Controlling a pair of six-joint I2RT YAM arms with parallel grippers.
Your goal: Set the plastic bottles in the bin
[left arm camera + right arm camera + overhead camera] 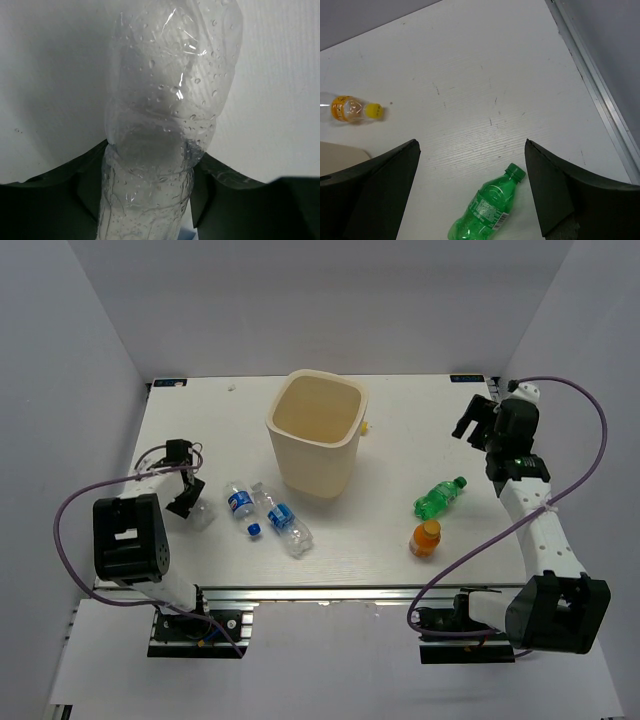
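Note:
The cream bin stands upright at the table's middle back. My left gripper is shut on a plain clear bottle at the left side of the table. In the left wrist view the bottle fills the gap between the dark fingers. Two clear blue-labelled bottles lie beside it. A green bottle and a short orange one are on the right. My right gripper is open and empty, above the green bottle.
A small orange bottle with a yellow cap lies just behind the bin's right side; it also shows in the top view. The metal table edge runs along the front. Grey walls enclose the table.

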